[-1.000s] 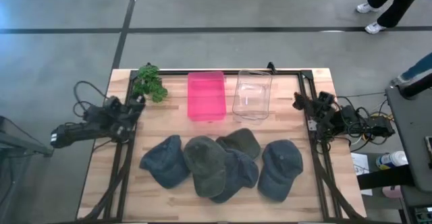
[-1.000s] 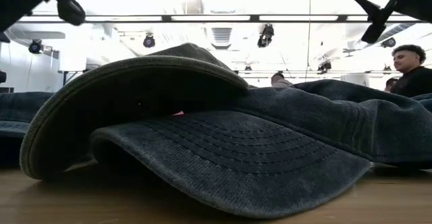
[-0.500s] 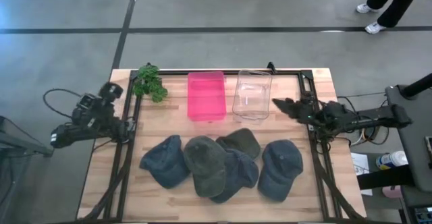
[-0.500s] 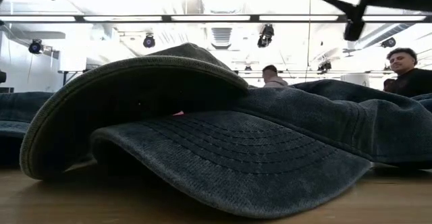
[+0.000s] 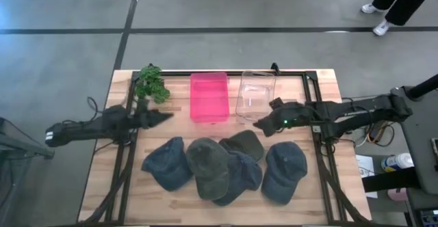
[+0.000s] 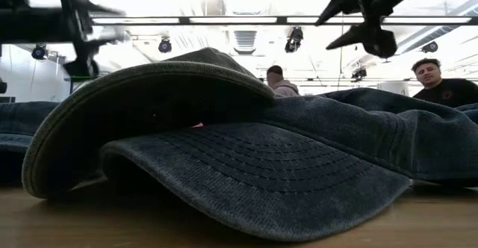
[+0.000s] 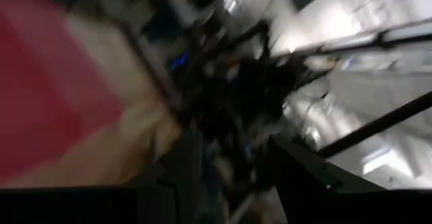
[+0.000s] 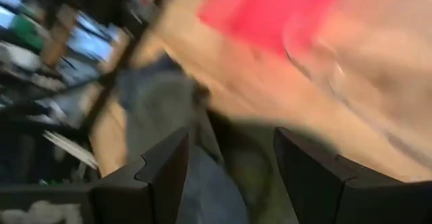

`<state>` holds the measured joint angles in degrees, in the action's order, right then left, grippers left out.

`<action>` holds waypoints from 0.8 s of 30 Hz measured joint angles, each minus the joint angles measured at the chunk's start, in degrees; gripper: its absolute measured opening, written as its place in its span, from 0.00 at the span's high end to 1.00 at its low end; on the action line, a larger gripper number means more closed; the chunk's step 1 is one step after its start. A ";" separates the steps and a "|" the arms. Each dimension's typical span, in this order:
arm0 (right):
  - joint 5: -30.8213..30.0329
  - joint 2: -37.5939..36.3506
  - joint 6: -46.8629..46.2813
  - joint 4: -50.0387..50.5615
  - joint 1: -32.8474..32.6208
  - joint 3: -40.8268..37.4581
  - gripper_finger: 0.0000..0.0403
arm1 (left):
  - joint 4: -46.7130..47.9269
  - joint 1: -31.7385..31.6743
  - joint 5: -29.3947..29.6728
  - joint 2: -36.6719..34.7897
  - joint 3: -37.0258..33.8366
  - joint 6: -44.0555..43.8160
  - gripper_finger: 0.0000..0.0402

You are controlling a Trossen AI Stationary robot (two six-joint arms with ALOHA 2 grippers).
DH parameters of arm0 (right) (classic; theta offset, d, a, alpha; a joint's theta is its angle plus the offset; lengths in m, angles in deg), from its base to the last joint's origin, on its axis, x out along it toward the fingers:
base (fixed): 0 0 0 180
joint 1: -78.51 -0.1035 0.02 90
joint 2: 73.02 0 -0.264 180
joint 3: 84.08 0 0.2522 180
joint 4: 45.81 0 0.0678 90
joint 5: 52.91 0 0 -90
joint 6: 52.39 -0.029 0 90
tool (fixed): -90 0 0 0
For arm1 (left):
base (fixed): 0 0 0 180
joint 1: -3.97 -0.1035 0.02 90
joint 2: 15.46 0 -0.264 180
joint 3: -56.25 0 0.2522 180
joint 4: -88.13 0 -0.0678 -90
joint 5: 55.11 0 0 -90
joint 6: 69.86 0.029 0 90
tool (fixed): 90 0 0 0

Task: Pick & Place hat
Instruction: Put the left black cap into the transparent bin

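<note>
Since a moment ago both arms have swung inward over the table [image 5: 102, 186]. The right gripper [image 5: 260, 124] now reaches past the clear bin [image 5: 256, 96], its fingers [image 8: 162, 166] spread apart and empty. Just beyond and below those fingers lies the cluster of hats [image 5: 226, 167]: five soft, washed-denim caps in blue-grey and olive, brims curved, overlapping one another on the wood. The left gripper [image 5: 163, 117] hangs beside the pink bin [image 5: 209, 96], its fingers [image 7: 297, 163] also parted, holding nothing, with the hats near them.
</note>
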<state>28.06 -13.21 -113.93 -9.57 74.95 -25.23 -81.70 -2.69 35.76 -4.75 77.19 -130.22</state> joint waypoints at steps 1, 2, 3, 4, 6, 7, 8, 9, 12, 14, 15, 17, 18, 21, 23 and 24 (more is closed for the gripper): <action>0.94 1.06 -0.94 2.62 -0.70 0.96 0.47 | 1.58 0.60 -2.23 1.25 0.80 -0.72 0.59; 1.43 1.99 -1.89 4.58 -1.60 1.72 0.47 | 2.46 1.35 -4.35 2.56 1.68 -0.82 0.59; 1.49 2.91 -2.92 5.70 -2.86 2.39 0.47 | 3.29 2.41 -5.97 3.99 2.69 -0.87 0.59; 1.68 3.74 -4.19 6.14 -4.21 2.92 0.47 | 4.23 3.77 -6.94 5.45 3.76 -0.58 0.59; 2.07 5.29 -7.91 6.23 -6.96 3.30 0.47 | 7.65 7.42 -7.34 8.86 6.77 1.87 0.59; 2.49 6.22 -10.34 5.85 -8.34 3.30 0.47 | 10.11 9.61 -6.74 10.84 8.38 3.50 0.60; 2.99 7.24 -12.94 5.04 -9.66 3.30 0.47 | 12.91 11.96 -5.50 13.02 10.13 5.49 0.60; 3.24 8.33 -15.48 4.24 -11.07 3.30 0.47 | 15.44 14.46 -3.98 15.53 12.03 7.72 0.61; 3.56 11.30 -23.25 -0.14 -15.31 3.28 0.47 | 20.28 22.34 2.74 23.51 17.31 16.32 0.63; 3.87 13.82 -27.58 -5.24 -17.68 3.28 0.47 | 21.39 27.34 7.10 29.39 20.27 22.27 0.64; 3.89 15.19 -28.99 -8.18 -18.77 3.28 0.47 | 21.16 29.55 8.97 32.38 21.67 25.28 0.64; 3.91 18.14 -31.22 -14.89 -20.55 3.28 0.47 | 21.06 33.21 11.54 38.28 24.28 30.03 0.64; 4.14 19.69 -31.80 -17.70 -21.33 3.28 0.47 | 21.10 34.55 12.41 41.45 25.51 31.90 0.64; 4.80 25.08 -33.49 -26.45 -23.41 3.28 0.47 | 22.96 36.54 12.68 51.63 29.34 35.55 0.65; 4.09 28.47 -34.65 -31.42 -24.84 3.28 0.47 | 25.05 37.23 12.30 57.26 32.87 37.09 0.65; 3.24 30.04 -34.91 -33.57 -25.57 3.26 0.47 | 25.94 37.54 11.75 60.05 34.68 37.74 0.65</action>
<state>31.30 16.83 -148.84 -43.14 49.38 -21.97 -55.76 34.86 47.50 55.31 111.87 -92.48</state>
